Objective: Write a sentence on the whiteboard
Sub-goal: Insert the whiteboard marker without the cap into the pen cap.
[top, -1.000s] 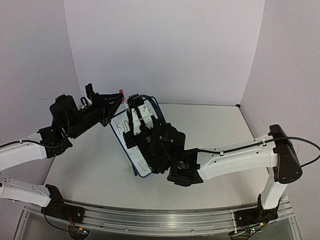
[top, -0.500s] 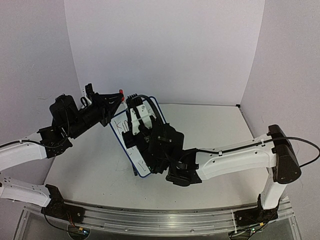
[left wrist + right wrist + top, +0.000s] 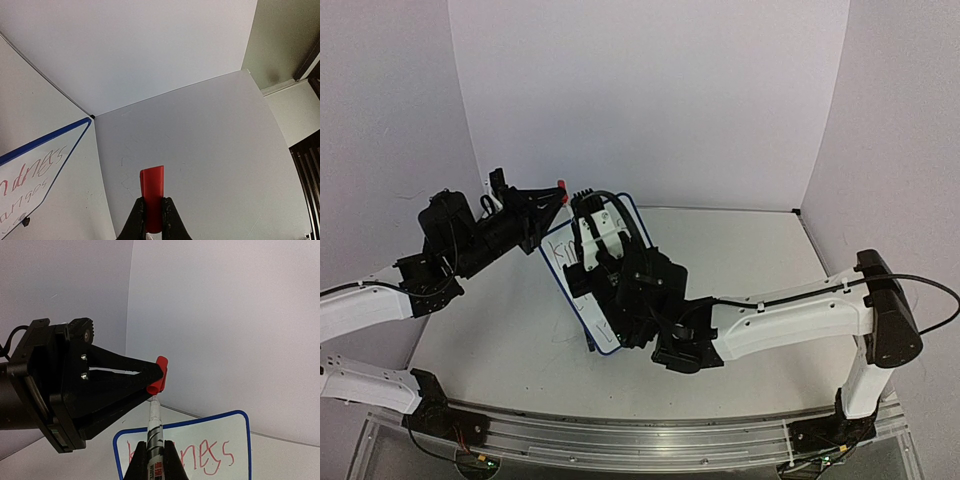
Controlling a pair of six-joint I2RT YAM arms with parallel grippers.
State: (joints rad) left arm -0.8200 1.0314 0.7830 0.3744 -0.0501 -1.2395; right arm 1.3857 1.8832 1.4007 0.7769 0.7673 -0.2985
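Left gripper (image 3: pixel 152 214) pinched narrow on smooth red cap (image 3: pixel 152 190), a short tube. Right gripper (image 3: pixel 155 457) clamped on slim white marker (image 3: pixel 154 425) with printed label. Cap sat at 12 o'clock of marker tip; contact unclear. Whiteboard (image 3: pixel 560 265), glossy, blue-framed, round-cornered, stood tilted on matte table (image 3: pixel 760 250), 9 o'clock of centre. Red handwritten sentence (image 3: pixel 212 456) partly visible.

Red cap (image 3: pixel 159 375) hangs in the air, right at the marker (image 3: pixel 154 435) tip; white tabletop (image 3: pixel 750 250) below, plain walls (image 3: pixel 650 90) behind.
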